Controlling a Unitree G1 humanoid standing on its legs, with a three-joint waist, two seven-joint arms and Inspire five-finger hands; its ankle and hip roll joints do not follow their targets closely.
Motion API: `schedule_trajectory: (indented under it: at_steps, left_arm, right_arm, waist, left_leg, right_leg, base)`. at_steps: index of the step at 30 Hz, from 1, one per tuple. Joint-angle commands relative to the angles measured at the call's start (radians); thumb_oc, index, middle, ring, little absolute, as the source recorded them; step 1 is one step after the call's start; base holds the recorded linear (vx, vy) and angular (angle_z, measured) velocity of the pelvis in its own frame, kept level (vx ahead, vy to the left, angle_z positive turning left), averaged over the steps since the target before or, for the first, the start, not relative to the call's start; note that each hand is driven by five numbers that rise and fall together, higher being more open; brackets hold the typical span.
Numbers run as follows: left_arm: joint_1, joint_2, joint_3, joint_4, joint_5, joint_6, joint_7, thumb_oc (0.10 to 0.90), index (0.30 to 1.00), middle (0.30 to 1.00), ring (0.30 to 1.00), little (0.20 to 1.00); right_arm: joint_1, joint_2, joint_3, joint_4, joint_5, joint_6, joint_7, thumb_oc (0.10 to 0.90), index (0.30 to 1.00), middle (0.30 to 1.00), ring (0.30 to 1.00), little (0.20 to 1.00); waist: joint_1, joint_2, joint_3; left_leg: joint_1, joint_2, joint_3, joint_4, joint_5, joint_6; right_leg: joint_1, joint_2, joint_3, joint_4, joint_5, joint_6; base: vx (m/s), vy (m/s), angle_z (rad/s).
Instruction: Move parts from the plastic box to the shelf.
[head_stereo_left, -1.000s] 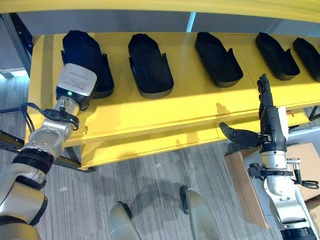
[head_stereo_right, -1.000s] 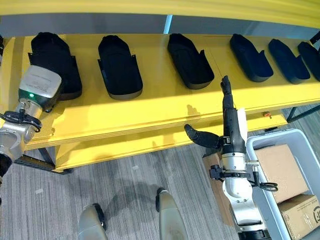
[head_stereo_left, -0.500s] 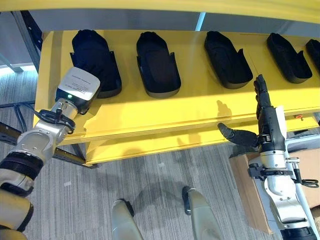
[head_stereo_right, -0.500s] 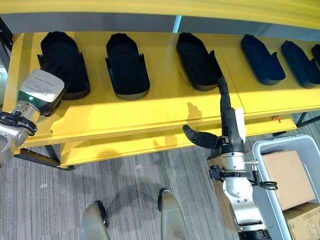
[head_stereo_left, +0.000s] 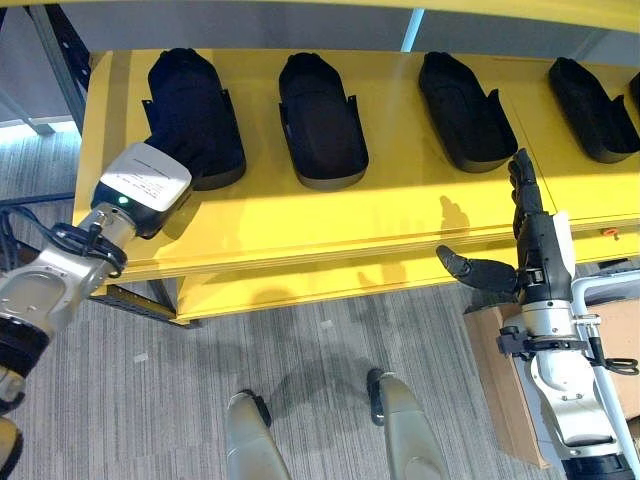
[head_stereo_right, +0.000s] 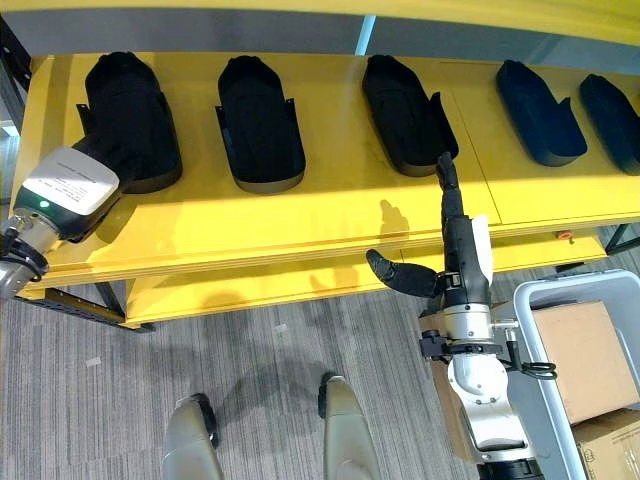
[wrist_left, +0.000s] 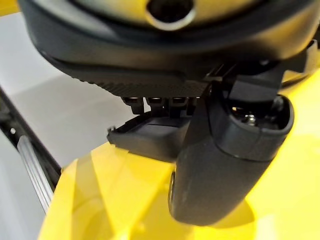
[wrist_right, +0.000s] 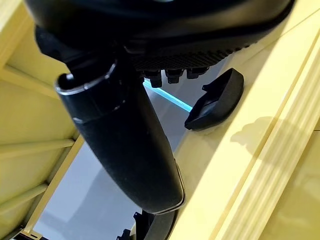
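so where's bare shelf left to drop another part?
Front strip of the yellow shelf is bare, between the parts row and the front edge. Gap between second part and third part is about as wide as a part. Left end is crowded: left hand at first part.

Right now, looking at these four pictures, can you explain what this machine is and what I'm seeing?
It is a two-legged humanoid robot facing a yellow shelf. Two pictures come from cameras in its head, looking down; the other two come from cameras on its wrists, very close to each hand. A row of black molded parts lies on the shelf. The left hand rests at the leftmost part; its fingers are hidden, so a grip cannot be confirmed. The right hand is open and holds nothing. Beside it stands a grey plastic box with cardboard boxes inside.
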Motion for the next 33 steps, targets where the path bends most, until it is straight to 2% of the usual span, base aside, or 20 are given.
schedule_trajectory:
  at_steps: [1,20,33]
  left_arm:
    - [-0.057,0.107,0.050,-0.078,0.021,0.020,0.039,0.900,1.000,1.000,1.000,1.000]
    - [-0.068,0.207,0.024,-0.127,0.064,-0.004,0.030,0.900,1.000,1.000,1.000,1.000]
    - [-0.143,0.274,-0.078,-0.177,0.047,-0.060,-0.001,0.900,1.000,1.000,1.000,1.000]
  right_arm:
    - [-0.053,-0.058,-0.133,-0.116,0.039,-0.106,-0.019,0.900,1.000,1.000,1.000,1.000]
    - [-0.052,-0.076,-0.143,-0.125,0.038,-0.109,-0.017,0.900,1.000,1.000,1.000,1.000]
    - [-0.060,-0.085,-0.132,-0.127,0.047,-0.114,-0.003,0.900,1.000,1.000,1.000,1.000]
  waist:
    - [0.000,0.037,-0.051]
    - [0.006,0.045,-0.044]
    - [0.004,0.056,-0.045]
  left_leg:
    - [0.070,0.053,-0.001,-0.062,0.011,0.011]
    - [0.065,0.047,0.002,-0.051,0.002,0.018]
    - [0.068,0.045,0.009,-0.051,0.002,0.020]
  right_leg:
    - [0.100,-0.073,0.017,-0.084,0.010,0.008]
    - [0.094,-0.079,0.024,-0.078,0.008,0.011]
    - [0.096,-0.082,0.024,-0.084,0.013,0.015]
  base:
    - [0.00,0.000,0.00]
    - [0.00,0.000,0.00]
    - [0.00,0.000,0.00]
